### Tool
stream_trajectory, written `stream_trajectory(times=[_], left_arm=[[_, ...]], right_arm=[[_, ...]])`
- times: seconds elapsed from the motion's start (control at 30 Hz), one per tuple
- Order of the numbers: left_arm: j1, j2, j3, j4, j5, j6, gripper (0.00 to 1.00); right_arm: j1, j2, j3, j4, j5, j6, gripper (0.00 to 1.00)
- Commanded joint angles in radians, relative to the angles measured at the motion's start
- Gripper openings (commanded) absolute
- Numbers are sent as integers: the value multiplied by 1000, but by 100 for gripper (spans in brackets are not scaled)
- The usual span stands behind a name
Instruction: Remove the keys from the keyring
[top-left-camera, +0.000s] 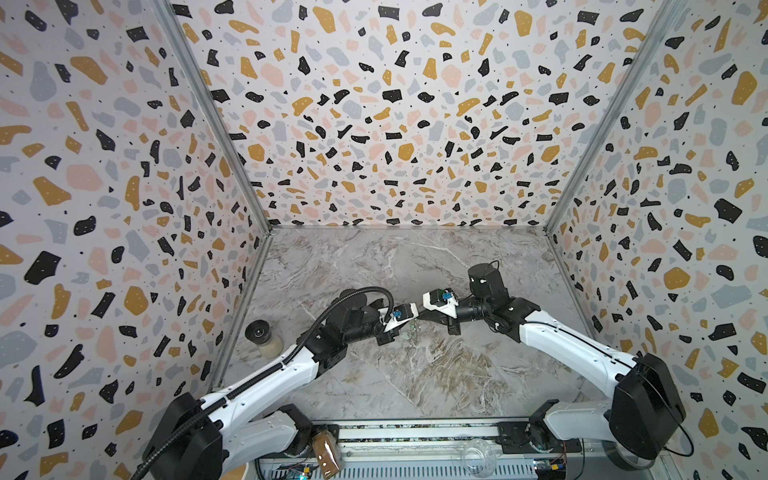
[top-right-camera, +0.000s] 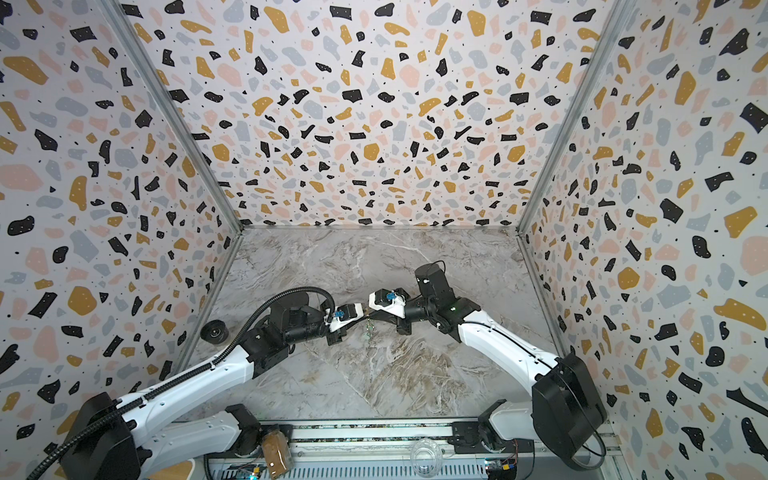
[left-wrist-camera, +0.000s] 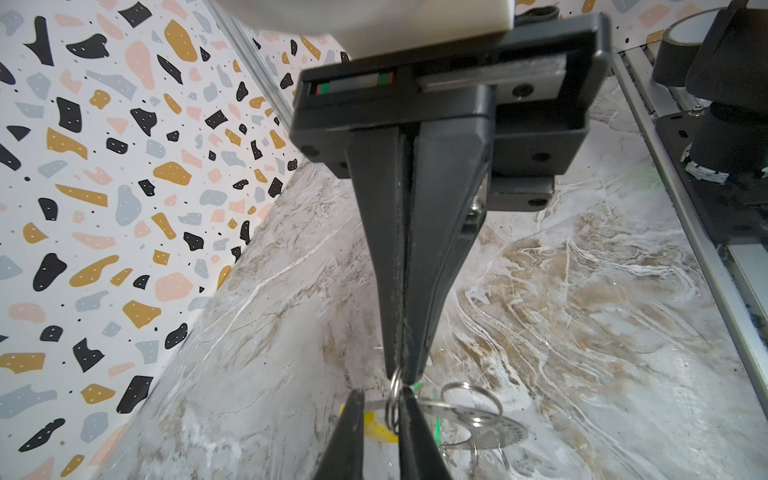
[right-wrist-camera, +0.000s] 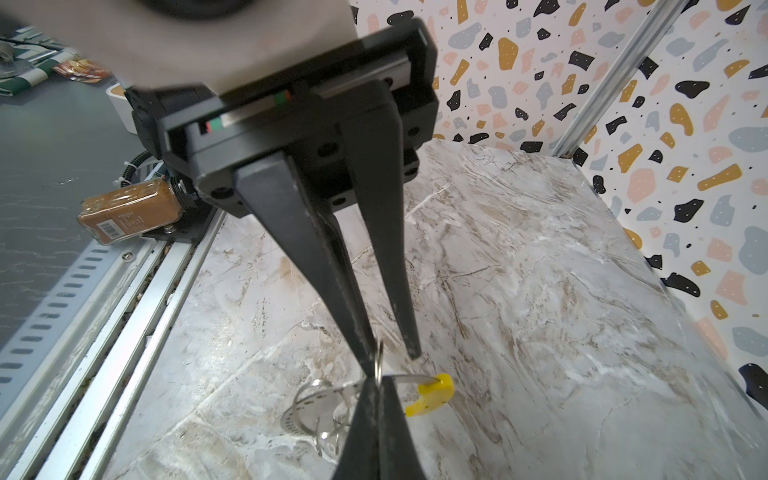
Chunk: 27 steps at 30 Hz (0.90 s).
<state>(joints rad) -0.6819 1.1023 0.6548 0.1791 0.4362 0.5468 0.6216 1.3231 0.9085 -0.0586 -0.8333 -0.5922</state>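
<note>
1. The right pincer was squeezed tight. Its tips nipped a small wire ring (left-wrist-camera: 395, 395) and nothing else that I could see.
2. The left pincer met it tip to tip from the opposite side. Both wrist views showed a narrow gap between its jaws. The small wire ring ran down into that gap, but I could not tell whether those jaws bore on it or on anything.
3. The keyring (left-wrist-camera: 509, 436), a flat dotted hoop, sat just beneath the meeting tips, with its yellow sleeve (right-wrist-camera: 432, 395) close beside them. It hung clear of the table (left-wrist-camera: 582, 291).
4. The keys (top-left-camera: 412, 333) were bunched on the keyring beside the pincers. Only a sliver of green tag (left-wrist-camera: 436, 430) showed, and to my eye no key had come free.
5. The wire was thin and smooth, so I reckoned a sideways tug could slide it out of the right pincer and drop the bunch.
6. With the left pincer's hold uncertain, the keyring might simply swing along with any pull.
7. The crowded tips could also knock each other.
8. A spice jar (top-left-camera: 326, 453) full of brown powder lay on its side on the rail (top-left-camera: 415, 432).
9. A glass jar (top-left-camera: 478, 457) further along the rail looked empty.
10. A black-lidded jar (top-left-camera: 264, 338) with a pale sandy fill stood by the wall (top-left-camera: 124, 249), well apart from the work.
</note>
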Motion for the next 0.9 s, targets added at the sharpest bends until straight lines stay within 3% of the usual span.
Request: stream_trajectory(times=[0.0,0.47,0.57,0.67,0.87], left_arm=[[-5,4,39,-2,-7,24,18],[-5,-1,29,49,41,-17,12],[-5,-5,27,50,44,-20,3],[-5,-7,27,54,48,-30,0],[-4,4,24,158,117,-131,0]], right_arm=[[6,-5,53,-18,-10,-4,0],[16,0,59,-38,10,-16,0],[17,-3,61,-40,12,-19,0],[17,-12,60,-38,22,-25,3],[-28,-93,52,-41,65,-52,23]])
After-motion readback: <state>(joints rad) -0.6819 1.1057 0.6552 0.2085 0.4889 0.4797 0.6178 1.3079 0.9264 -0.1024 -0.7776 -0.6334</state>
